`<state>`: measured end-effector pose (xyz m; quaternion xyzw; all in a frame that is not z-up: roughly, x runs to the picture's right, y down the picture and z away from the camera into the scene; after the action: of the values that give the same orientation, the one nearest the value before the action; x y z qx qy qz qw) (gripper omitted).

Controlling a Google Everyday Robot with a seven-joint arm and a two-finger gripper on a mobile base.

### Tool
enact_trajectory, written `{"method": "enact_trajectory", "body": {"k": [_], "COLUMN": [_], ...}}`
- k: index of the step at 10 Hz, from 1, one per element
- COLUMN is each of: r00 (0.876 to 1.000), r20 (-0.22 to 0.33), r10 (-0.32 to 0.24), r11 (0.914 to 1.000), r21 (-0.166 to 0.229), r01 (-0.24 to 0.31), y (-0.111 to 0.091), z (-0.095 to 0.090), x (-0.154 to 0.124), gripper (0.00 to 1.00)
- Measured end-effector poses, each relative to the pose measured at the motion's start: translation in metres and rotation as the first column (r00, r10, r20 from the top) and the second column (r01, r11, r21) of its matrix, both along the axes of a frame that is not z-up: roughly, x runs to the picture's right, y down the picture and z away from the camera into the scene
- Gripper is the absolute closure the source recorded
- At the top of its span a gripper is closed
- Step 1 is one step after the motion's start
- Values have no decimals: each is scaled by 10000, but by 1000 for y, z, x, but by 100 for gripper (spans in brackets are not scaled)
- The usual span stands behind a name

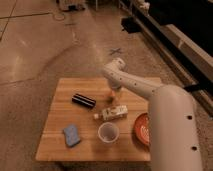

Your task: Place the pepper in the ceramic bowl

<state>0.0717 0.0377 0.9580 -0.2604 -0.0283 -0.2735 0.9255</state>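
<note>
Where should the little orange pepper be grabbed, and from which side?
Probably across its slim middle, from straight above: the pepper looks low on the table, the white bottle lies just in front, and the gripper hangs right over it.

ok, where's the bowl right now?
Camera view: the bowl sits at the near right of the table, right of the white cup, partly behind the arm; the hand is just beyond the bottle.

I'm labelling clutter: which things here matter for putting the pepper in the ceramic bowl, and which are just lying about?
Job: pepper; ceramic bowl; hand, low beside the pepper.
Lying about: black cylinder; white bottle; white cup; blue sponge.
</note>
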Motion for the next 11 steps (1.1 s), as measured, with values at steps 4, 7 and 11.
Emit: {"method": "enact_trajectory", "body": {"k": [4,7,11], "r00": [10000,10000,9999], "r20": [-7,15,37], "r10": [-52,-98,-139], "r11": [10000,9999,9999], "r21": [-8,-21,-32], "r01": [52,98,139], "y": [-1,0,1], "z": [8,16,20], "x": [-2,-6,-8], "gripper": [35,48,49]}}
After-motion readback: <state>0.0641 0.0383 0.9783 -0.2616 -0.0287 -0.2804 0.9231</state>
